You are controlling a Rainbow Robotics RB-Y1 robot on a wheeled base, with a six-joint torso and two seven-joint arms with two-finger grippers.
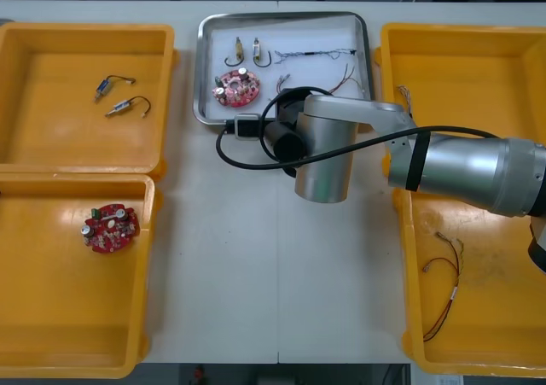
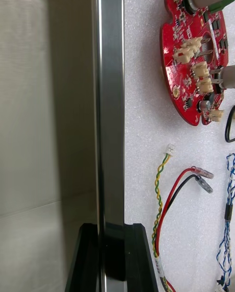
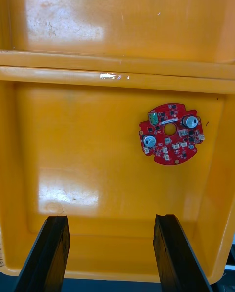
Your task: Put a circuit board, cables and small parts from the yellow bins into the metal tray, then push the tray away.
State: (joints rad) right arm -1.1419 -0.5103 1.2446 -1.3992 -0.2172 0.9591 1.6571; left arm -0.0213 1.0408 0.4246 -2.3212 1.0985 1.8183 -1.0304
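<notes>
Left of the tray (image 1: 201, 69), over a bin (image 1: 34, 317) holding one board (image 1: 110, 228), left jaws stand wide. At the tray's near rim, right jaws clamp that rim; inside lie a second board (image 1: 236, 87), cables (image 1: 316, 55), small parts (image 1: 256, 52).

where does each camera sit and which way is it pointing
Front view: above the arms, steeply down at table, yellow bins and metal tray; right arm shows.
Right wrist view: on the right wrist, facing the tray's rim; right gripper shut on it.
Left wrist view: on the left wrist, looking into a yellow bin; left gripper open.
Shared: front and right wrist views both show the tray's circuit board.
</notes>
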